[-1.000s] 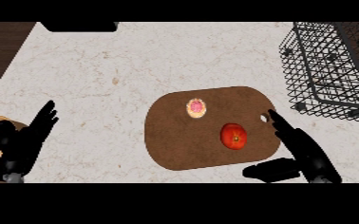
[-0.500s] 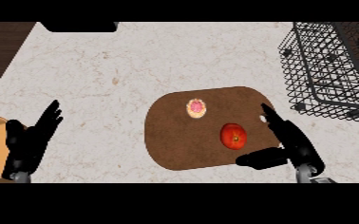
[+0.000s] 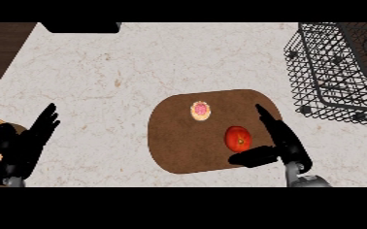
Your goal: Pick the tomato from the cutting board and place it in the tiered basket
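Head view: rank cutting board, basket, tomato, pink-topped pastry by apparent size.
1. Cutting board
2. Basket, cropped by the frame edge, so its rank against the board is unsure
3. Tomato
4. Pastry, only slightly smaller than the tomato

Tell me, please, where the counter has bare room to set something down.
Widest bare stretch: the counter between the left hand and the cutting board, up to the top edge. Crowded: the board's right half, with the tomato and right hand, beside the basket.

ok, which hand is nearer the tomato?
Right. The right hand is open just right of the tomato, thumb under it. The left hand rests open at the far left edge.
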`<state>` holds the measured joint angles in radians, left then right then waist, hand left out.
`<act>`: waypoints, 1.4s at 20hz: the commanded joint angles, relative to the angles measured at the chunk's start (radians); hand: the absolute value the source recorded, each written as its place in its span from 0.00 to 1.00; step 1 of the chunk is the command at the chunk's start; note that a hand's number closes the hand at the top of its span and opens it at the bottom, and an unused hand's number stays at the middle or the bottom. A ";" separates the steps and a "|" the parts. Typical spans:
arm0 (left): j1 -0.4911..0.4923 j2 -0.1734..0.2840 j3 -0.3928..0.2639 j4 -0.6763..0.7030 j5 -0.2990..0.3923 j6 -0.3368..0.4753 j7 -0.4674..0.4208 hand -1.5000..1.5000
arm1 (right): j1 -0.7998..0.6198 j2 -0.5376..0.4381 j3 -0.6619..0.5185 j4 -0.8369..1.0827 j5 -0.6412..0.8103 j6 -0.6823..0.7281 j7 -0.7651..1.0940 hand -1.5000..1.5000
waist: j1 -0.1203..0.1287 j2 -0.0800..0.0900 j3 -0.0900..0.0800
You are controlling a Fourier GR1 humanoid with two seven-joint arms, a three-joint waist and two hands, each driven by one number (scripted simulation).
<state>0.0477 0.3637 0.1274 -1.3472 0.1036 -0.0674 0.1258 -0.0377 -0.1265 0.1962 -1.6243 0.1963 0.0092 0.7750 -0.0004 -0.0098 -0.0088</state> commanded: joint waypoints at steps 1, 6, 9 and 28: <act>0.012 -0.025 -0.002 -0.033 -0.018 0.005 0.015 0.50 | 0.027 0.071 0.056 0.057 0.047 -0.037 -0.049 0.00 | 0.003 0.009 0.009; -0.013 0.003 0.034 -0.046 0.010 -0.032 0.049 0.50 | 0.001 0.047 0.014 0.108 -0.014 0.038 -0.099 0.00 | 0.003 0.010 0.009; 0.029 -0.060 -0.001 -0.047 -0.037 0.017 0.013 0.50 | -0.055 0.073 0.049 0.119 0.078 -0.022 -0.175 1.00 | 0.006 0.010 0.009; -0.027 -0.039 0.033 -0.032 -0.057 -0.026 0.056 0.50 | -0.076 -0.041 0.399 -0.110 0.671 -0.030 0.018 1.00 | 0.025 -0.006 -0.001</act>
<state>0.0362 0.3147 0.1626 -1.3766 0.0500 -0.0898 0.1651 -0.0555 -0.1144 0.4235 -1.7182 0.6601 -0.0868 0.7331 0.0101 -0.0086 -0.0063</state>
